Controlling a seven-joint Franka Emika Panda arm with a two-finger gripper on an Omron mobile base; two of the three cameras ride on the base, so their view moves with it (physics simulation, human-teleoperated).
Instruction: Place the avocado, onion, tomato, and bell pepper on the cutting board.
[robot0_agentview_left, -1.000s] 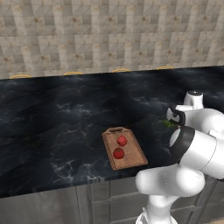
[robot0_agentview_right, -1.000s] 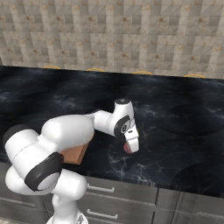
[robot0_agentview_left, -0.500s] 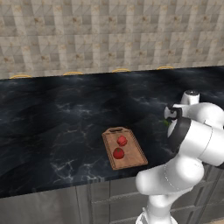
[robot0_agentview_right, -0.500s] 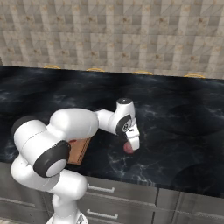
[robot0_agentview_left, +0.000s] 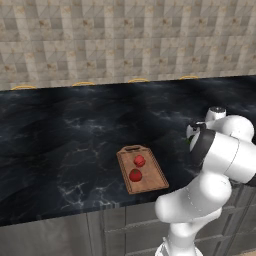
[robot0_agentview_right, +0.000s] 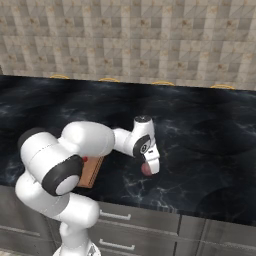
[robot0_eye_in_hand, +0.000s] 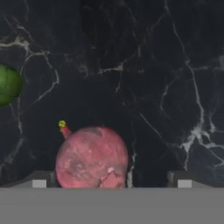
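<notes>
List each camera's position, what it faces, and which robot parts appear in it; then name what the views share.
Left base view: behind the arm on its left, looking down over the counter at the cutting board holding two red items; white arm at lower right.
Right base view: behind on the right; arm reaches from lower left, hand above the onion.
Hand view: on the hand, facing down at the onion between the open gripper fingertips, avocado at the left edge.
Shared: counter.

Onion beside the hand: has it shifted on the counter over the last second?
No. In the right base view the onion lies at the same place on the dark counter, right of the cutting board, under the open hand.
</notes>
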